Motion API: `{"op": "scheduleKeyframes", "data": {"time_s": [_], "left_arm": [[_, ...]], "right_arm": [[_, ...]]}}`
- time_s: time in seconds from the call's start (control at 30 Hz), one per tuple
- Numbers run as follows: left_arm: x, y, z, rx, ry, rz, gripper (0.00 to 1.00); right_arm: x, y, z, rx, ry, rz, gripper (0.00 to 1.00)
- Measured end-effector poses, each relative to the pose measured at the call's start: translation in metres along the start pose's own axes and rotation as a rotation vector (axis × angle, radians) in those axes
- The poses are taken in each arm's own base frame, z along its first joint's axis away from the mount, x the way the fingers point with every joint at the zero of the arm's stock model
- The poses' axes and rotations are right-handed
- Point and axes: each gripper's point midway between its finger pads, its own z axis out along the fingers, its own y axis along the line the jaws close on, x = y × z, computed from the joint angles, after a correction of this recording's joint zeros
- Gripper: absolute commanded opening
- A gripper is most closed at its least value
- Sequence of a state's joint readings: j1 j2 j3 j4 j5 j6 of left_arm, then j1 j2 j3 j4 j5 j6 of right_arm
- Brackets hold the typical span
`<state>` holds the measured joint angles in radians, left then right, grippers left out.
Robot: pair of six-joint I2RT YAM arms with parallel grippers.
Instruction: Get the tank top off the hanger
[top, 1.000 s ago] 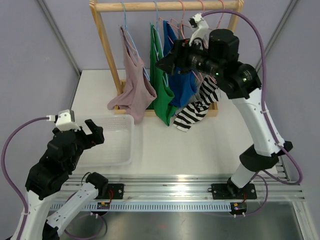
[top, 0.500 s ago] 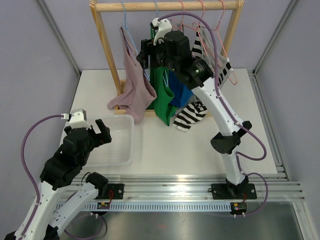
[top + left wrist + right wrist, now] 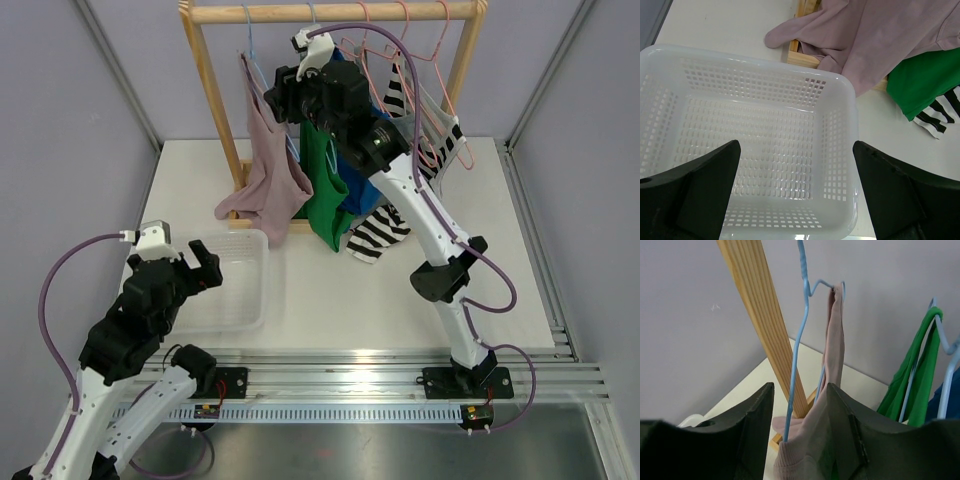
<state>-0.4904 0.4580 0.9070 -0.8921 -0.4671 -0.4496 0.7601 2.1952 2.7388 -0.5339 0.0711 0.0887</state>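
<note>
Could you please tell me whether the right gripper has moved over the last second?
Yes. The right gripper swung left along the wooden rack's top rail, from near the blue garment to the dusty-pink tank top.

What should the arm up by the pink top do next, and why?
Probably shut the right end effector on the pink tank top: its open jaws appear to sit either side of the fabric and the blue hanger.
</note>
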Motion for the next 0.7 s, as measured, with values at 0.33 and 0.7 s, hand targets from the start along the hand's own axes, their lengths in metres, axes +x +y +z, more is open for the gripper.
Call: {"op": "scheduleKeyframes", "data": {"time_s": [0.33, 0.7], "left_arm": [[-0.001, -0.001, -0.001, 0.008, -0.008, -0.006, 0.99], [-0.001, -0.002, -0.001, 0.016, -0.004, -0.005, 0.99]], "right_arm": [[0.01, -0.004, 0.022, 0.012, -0.036, -0.015, 0.4], [0.014, -0.007, 0.028, 0.021, -0.044, -0.043, 0.0]]}}
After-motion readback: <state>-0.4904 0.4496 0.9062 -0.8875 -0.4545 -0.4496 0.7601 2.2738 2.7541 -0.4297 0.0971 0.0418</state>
